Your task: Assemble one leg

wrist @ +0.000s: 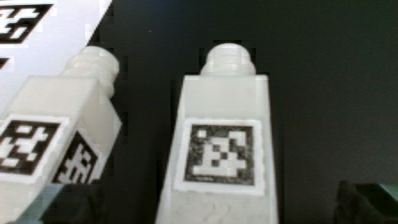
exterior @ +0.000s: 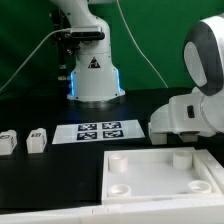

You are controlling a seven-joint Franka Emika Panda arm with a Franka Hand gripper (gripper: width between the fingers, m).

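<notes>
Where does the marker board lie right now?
In the exterior view, the marker board lies mid-table before the robot base, with a leg on the exterior view's left and the socketed white panel nearer the camera.

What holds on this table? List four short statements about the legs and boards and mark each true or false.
1. Two legs lie at the exterior view's left of the marker board. True.
2. A leg stands in a socket of the large board. False: every socket that shows is empty.
3. The wrist view shows two legs side by side, tags facing the camera. True.
4. The marker board rests on the large board. False: it lies apart, on the black table.
</notes>
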